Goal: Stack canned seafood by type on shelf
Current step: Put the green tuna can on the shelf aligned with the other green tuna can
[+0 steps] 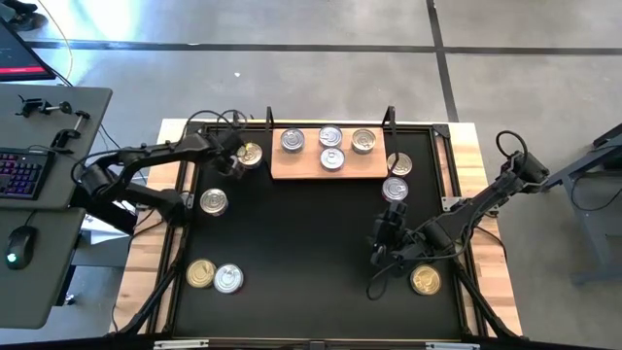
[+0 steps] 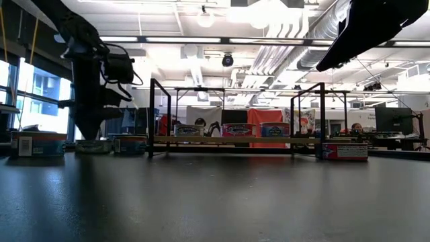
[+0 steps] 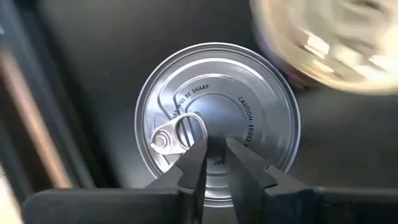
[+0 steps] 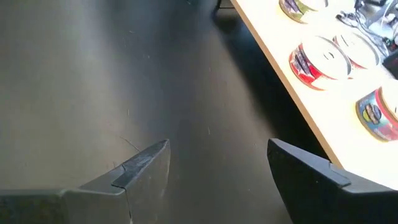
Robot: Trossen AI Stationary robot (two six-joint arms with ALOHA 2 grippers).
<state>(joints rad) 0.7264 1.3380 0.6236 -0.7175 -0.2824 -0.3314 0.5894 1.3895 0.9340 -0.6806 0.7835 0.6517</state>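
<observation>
While my left gripper hangs low over a silver tin near the far left corner of the black mat, its fingers are drawn nearly together, tips just above the lid beside the pull ring and clamped on nothing. A gold-lidded tin sits just beside that spot, close to the left end of the shelf. The shelf is a pale wooden board lying along the far edge of the mat, and four tins rest on it: three in a row and one in front of the middle one.

My right gripper is raised above the bare mat toward the right side, its fingers spread wide apart and empty. From my right wrist I see the board's edge with four tins on it, one with a red band.

Other tins lie loose on the mat: a silver one at the left, a gold and a silver pair touching near the front left, a gold one at the front right beside my right arm, and two more just off the shelf's right end.
</observation>
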